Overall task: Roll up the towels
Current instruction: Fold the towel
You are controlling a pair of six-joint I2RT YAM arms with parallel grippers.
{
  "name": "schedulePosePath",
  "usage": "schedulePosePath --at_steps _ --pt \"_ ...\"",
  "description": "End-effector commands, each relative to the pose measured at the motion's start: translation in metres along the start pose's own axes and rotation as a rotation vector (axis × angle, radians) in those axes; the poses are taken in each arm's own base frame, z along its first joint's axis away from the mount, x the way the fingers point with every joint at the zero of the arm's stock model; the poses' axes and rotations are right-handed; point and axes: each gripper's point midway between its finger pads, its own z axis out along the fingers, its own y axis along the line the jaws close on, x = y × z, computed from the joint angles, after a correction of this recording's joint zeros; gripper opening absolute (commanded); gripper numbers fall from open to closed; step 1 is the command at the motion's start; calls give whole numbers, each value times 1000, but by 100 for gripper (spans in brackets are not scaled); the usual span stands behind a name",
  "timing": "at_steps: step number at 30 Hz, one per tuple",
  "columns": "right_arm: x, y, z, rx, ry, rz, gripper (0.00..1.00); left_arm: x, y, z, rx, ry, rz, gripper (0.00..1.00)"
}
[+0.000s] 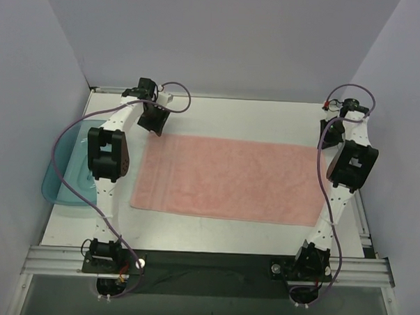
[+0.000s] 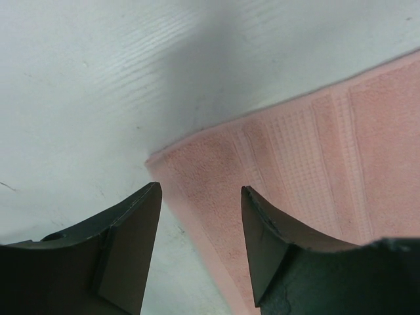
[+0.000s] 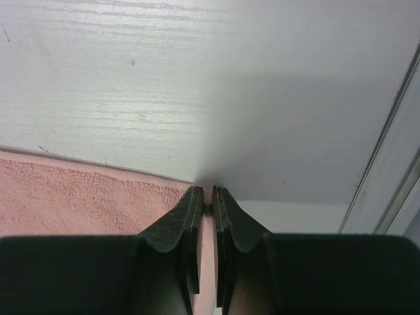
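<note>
The salmon-pink towel [image 1: 226, 178] lies flat and spread out across the middle of the table. My left gripper [image 1: 156, 122] is open over the towel's far left corner. In the left wrist view the gripper [image 2: 200, 191] straddles the towel's [image 2: 295, 151] left edge, with the woven bands just beyond. My right gripper [image 1: 326, 137] is at the towel's far right corner. In the right wrist view the gripper [image 3: 210, 191] has its jaws pressed together on the pink corner edge of the towel [image 3: 79, 203], which shows in the thin gap.
A translucent teal plastic tray [image 1: 61, 182] sits at the table's left edge, partly behind the left arm. White walls close in the back and sides. A metal rail [image 3: 387, 164] runs along the table's right edge.
</note>
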Motion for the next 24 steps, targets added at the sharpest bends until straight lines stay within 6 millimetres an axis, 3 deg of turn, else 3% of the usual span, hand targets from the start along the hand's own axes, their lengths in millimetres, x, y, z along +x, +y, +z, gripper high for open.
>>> schedulePosePath --at_steps 1,8,24 --pt "11 19 -2 -53 37 -13 0 -23 29 -6 -95 -62 7 62" --pt "12 19 -1 -53 42 -14 0 -28 41 5 -100 -65 50 57" --pt "12 16 -1 -39 44 -21 0 -11 28 30 -10 -11 61 47"
